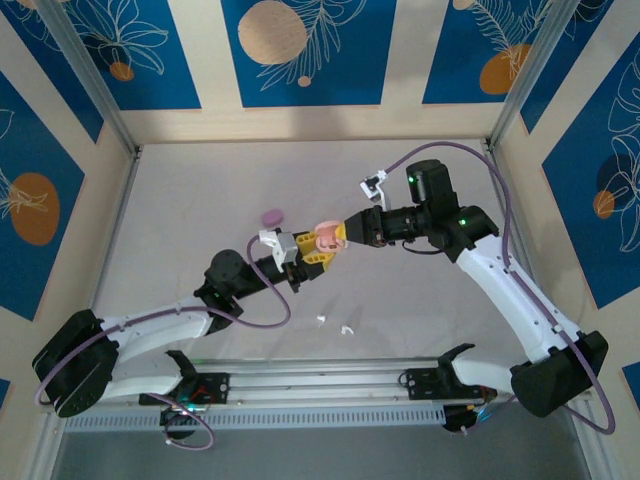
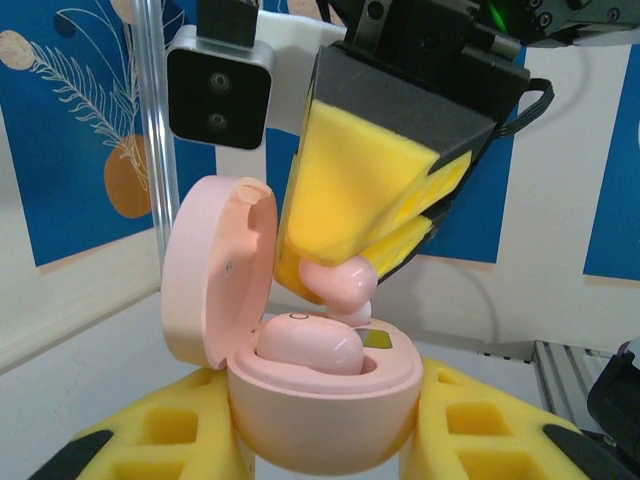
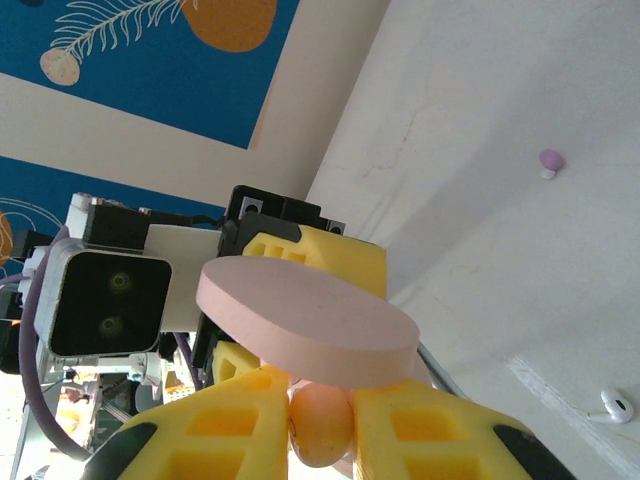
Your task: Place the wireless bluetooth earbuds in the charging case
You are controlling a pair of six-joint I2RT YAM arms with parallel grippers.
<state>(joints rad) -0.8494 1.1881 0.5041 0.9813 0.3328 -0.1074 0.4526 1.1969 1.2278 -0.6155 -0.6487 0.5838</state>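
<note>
My left gripper point(image 2: 325, 445) is shut on an open pink charging case point(image 2: 325, 410) and holds it upright, with the lid point(image 2: 215, 270) swung back to the left. One pink earbud point(image 2: 305, 345) is seated in the case. The right gripper point(image 2: 352, 262) is shut on the second pink earbud point(image 2: 340, 282), which hangs just above the case's far pocket, its white tip touching or nearly touching the rim. From the right wrist, that earbud point(image 3: 320, 428) sits pinched between the yellow pads point(image 3: 225, 430) under the lid point(image 3: 305, 320). From above, both grippers meet at the case point(image 1: 325, 236).
Two white stemmed earbuds point(image 1: 321, 320) point(image 1: 347, 329) lie on the table near the front rail; one white earbud point(image 3: 612, 405) is in the right wrist view. A lilac oval item point(image 1: 271, 215) rests left of the grippers. A small lilac piece point(image 3: 550, 160) lies farther off.
</note>
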